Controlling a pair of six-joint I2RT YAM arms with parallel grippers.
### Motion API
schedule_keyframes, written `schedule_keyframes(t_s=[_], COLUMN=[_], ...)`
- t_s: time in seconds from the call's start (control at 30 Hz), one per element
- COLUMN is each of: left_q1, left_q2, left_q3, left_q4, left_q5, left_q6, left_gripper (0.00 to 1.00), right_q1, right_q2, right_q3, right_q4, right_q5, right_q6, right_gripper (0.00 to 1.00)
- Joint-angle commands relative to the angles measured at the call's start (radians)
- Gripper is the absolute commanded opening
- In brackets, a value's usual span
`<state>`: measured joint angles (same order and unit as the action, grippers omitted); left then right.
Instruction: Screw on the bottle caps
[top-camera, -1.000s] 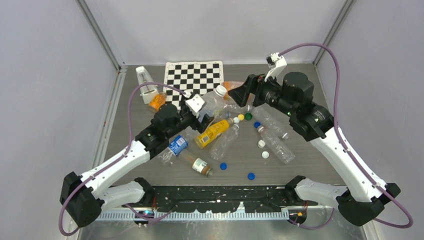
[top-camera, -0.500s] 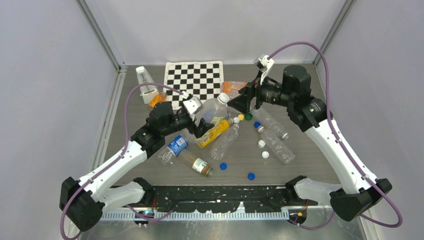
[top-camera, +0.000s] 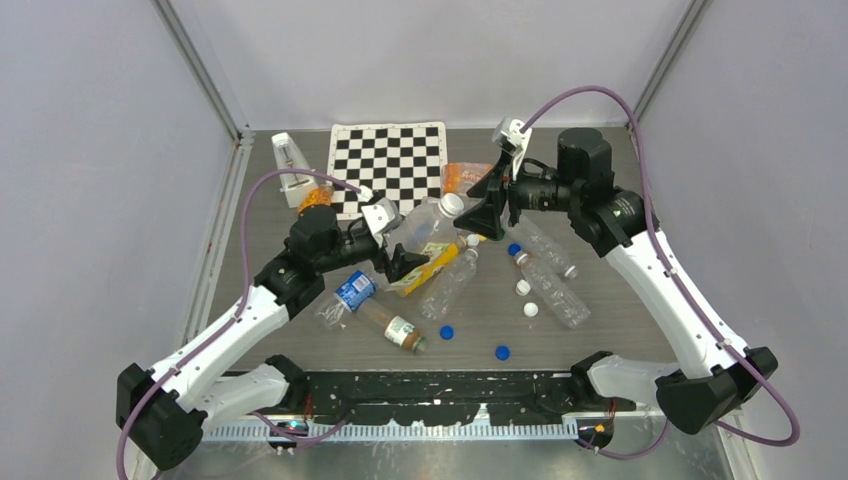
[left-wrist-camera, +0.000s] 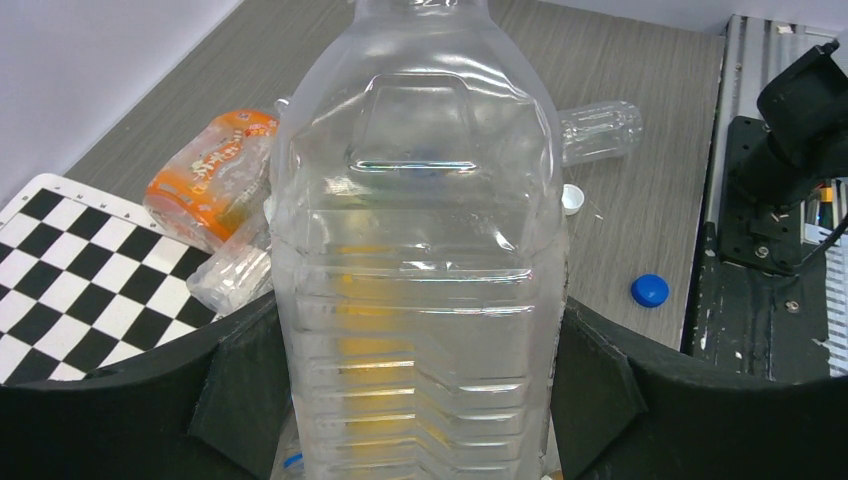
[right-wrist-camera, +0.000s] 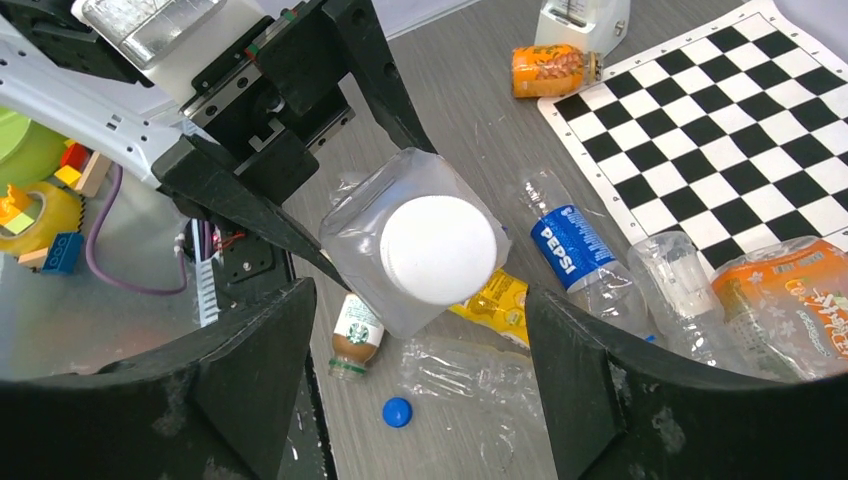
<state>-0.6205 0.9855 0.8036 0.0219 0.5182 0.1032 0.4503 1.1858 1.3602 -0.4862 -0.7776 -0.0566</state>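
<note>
Grip on the bottle (top-camera: 425, 222) belongs to the left claw (left-wrist-camera: 420, 400). Its jaws are clamped against the two flat sides, low on the clear body. That hold leaves the neck free and should stop the square body from spinning under a twist. The bottle is lifted off the table (top-camera: 600, 330) and tipped so its mouth faces the right claw (right-wrist-camera: 418, 300), probably to let that wrist meet it head on. A white cap (right-wrist-camera: 438, 250) sits on the mouth; whether it is threaded or only resting there I cannot tell. The right claw holds nothing. Its jaws stand wide to either side of the cap with a gap showing on both, lined up roughly along the bottle's axis, which looks like the approach for pinching and turning it. Loose caps (top-camera: 446, 332), blue and white, lie among the other bottles (top-camera: 452, 282) on the table, so most of the job seems left to do.
</note>
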Motion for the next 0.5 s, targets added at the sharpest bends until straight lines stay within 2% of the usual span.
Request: schedule_keyframes(t_s=[0.0,0.47], left_q1=[0.005,0.005], left_q2=[-0.028,-0.043], left_q3=[0.009,0.008], left_q4=[0.016,0.01], left_q5=[0.063,0.128], left_q6=[-0.013,0.007], left_gripper=[0.0,0.0], right_q1=[-0.002,-0.002], right_q2=[0.016,0.047], right_q3=[0.061,0.112], right_q4=[-0.025,-0.083], right_q5=[-0.062,-0.138], right_q6=[-0.071,-0.115], right_gripper=[0.81,0.73])
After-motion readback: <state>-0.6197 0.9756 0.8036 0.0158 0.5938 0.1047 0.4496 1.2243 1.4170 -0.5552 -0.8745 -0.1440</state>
